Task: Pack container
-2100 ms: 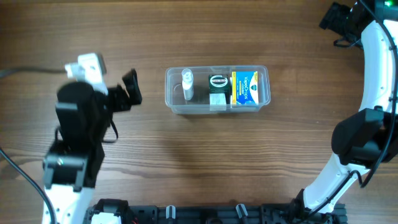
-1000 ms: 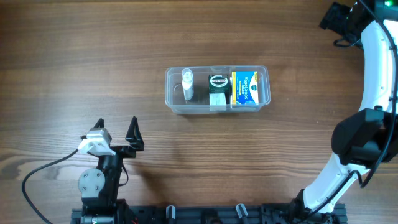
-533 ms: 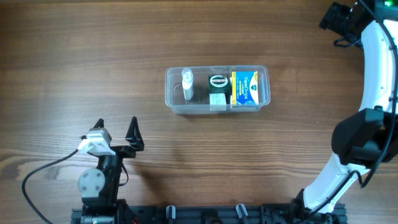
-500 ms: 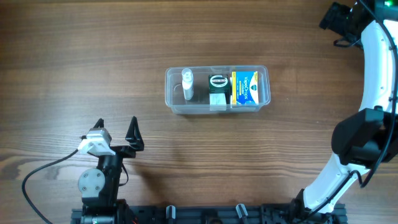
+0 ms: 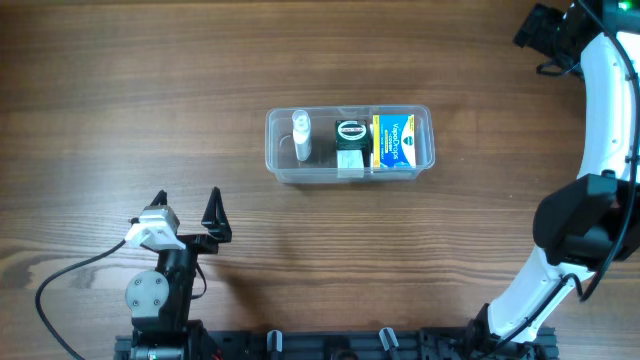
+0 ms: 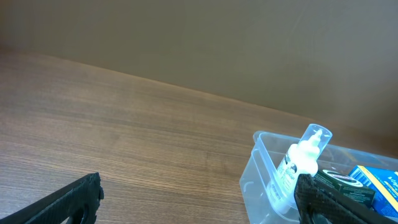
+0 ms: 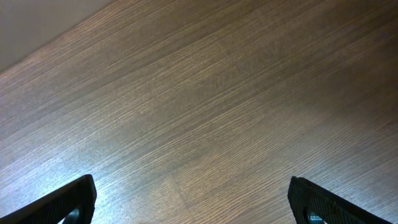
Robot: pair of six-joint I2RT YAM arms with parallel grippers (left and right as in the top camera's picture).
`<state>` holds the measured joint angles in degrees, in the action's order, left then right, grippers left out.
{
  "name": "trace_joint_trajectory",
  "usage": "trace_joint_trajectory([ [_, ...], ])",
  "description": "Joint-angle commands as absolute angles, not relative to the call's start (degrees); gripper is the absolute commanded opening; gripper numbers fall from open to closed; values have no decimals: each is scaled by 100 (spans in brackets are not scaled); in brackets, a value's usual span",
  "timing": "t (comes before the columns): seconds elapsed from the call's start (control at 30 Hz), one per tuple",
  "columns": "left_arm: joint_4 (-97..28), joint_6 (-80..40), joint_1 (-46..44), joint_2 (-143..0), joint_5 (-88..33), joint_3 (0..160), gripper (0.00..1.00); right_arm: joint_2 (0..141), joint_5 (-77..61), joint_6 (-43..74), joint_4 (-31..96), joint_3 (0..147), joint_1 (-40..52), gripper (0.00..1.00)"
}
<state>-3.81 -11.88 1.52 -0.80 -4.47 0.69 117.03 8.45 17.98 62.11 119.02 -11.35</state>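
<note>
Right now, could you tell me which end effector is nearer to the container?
Left. The left end effector sits off the front-left corner of the container; the right end effector hangs farther off, beyond its back-right corner.

I work at what looks like a robotics lab bench, not a home or a shop. My left arm (image 5: 152, 295) and right arm (image 5: 604, 110) rise from a black rail (image 5: 330, 345) along the near edge of a wood-grain table (image 5: 300, 260). A loose black cable (image 5: 70, 275) trails beside my left base. A plain beige wall (image 6: 217, 37) stands behind the table. A single clear container (image 5: 278, 150) sits mid-table.
</note>
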Motion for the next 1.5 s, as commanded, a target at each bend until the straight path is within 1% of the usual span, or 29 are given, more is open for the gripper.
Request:
trace_joint_trajectory([
  [0.0,-390,-1240,189,-38,-534,34,100,11716,919,1815,6211,11911,-1122,100],
  [0.2,-390,-1240,189,-38,-534,34,100,11349,921,1800,6239,11911,-1122,100],
  [0.33,-390,-1240,189,-38,-534,34,100,10523,926,1796,6001,11854,-1122,100],
  [0.4,-390,-1240,189,-38,-532,34,100,9922,908,1802,5677,11493,-1120,100],
  [0.47,-388,-1240,189,-38,-532,34,100,9258,729,1804,5231,10652,-1120,100],
  [0.53,-390,-1240,189,-38,-534,34,100,8543,460,1800,4239,9310,-1120,100],
  [0.6,-388,-1240,189,-38,-532,34,100,7773,38,1802,2749,7712,-1109,100],
  [0.67,-390,-1240,189,-38,-532,34,100,7150,-161,1802,1544,6539,-1081,100],
  [0.73,-388,-1240,189,-38,-534,34,100,6539,-137,1796,690,5612,-996,100],
  [0.83,-388,-1240,189,-38,-532,34,100,5122,-158,1800,-316,3935,-917,100],
  [0.93,-388,-1240,189,-38,-534,34,100,3959,-316,1798,-646,2864,-917,100],
  [1.03,-388,-1240,189,-38,-534,34,100,2714,-458,1793,-666,1973,-888,100],
  [1.1,-388,-1240,189,-38,-532,34,99,2047,-458,1568,-683,1540,-740,100],
  [1.2,-388,-1240,189,-38,-534,34,100,1584,-355,1155,-718,1243,-473,100],
  [1.3,-388,-1240,189,-38,-534,34,100,1376,-86,1153,-858,1033,-301,100],
  [1.47,-390,-1240,189,-38,-534,34,100,1026,-93,1199,-1068,727,-296,99],
])
